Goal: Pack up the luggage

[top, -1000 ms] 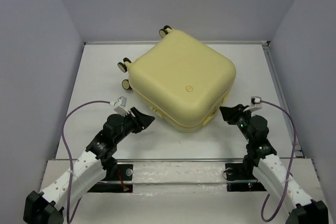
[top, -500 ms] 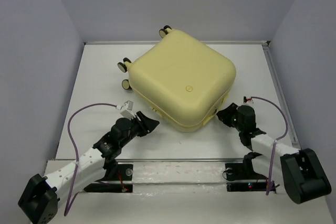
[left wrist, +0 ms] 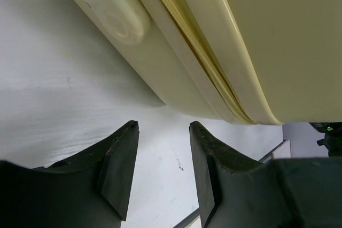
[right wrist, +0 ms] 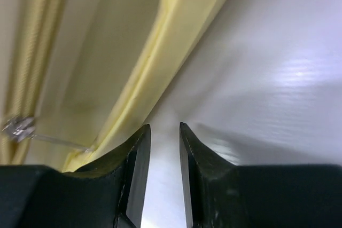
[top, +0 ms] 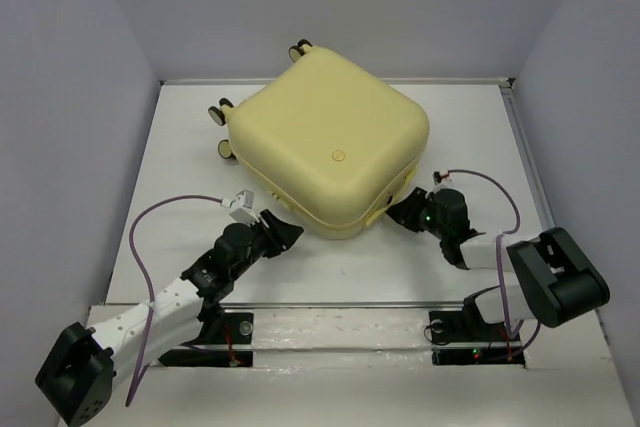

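The luggage (top: 325,152) lies flat and shut on the worktop (top: 180,147), toward its far middle, wheels at the far left. The left claw (top: 288,230) sits low just beside the near-left edge, half open and empty. The right claw (top: 398,209) is at the near-right corner, its jaws a narrow slit apart, also empty. The step in hand appears to be work on the closing seam. The next move likely calls for fine alignment with that seam. Only the right wrist view shows a small metal pull (right wrist: 18,129), and only the left wrist view shows a rounded moulded tab (left wrist: 120,17). The overhead view alone shows the shell emblem (top: 339,156).
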You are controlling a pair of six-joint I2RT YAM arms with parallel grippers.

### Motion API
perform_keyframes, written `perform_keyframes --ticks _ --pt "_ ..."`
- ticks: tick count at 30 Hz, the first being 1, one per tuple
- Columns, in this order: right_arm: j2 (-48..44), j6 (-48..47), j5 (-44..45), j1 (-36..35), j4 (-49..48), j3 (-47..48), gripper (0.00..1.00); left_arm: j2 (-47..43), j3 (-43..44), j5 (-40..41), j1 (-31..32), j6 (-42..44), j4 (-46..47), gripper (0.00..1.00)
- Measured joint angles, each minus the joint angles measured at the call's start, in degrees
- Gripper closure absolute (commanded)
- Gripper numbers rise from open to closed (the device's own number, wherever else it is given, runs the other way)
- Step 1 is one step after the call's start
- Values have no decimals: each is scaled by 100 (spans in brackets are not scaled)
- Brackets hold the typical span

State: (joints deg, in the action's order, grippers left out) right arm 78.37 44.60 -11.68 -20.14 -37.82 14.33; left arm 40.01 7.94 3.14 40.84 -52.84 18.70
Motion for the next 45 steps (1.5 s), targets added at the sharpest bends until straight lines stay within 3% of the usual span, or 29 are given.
perform_keyframes --ticks 6,10,12,13,16,17,19,20,28,45 --pt "-389 -151 -79 -59 129 181 60 127 0 17 33 0 44 49" --pt "-1515 -389 9 -59 730 37 74 127 0 17 105 28 44 49" --pt "-2304 -592 11 -59 1021 -210 91 116 0 17 116 96 52 50" --pt "-2601 -693 -15 -59 1088 -321 93 109 0 22 118 116 59 50" --pt "-3230 -1051 -175 -59 1259 -518 89 101 2 37 118 214 103 51" --pt "-3265 -1237 -256 -59 1274 -492 77 101 2 37 118 247 118 51" --pt "-3104 -1526 -417 -59 1259 -354 58 101 15 35 120 302 125 51" --pt "-2957 -1705 -527 -59 1217 -256 56 98 31 35 120 328 122 51" --pt "-1185 -2490 -1392 -55 407 463 55 -339 197 168 120 579 -103 51" --pt "-452 -3034 -1801 341 -168 614 50 -450 640 428 120 1021 -592 51"
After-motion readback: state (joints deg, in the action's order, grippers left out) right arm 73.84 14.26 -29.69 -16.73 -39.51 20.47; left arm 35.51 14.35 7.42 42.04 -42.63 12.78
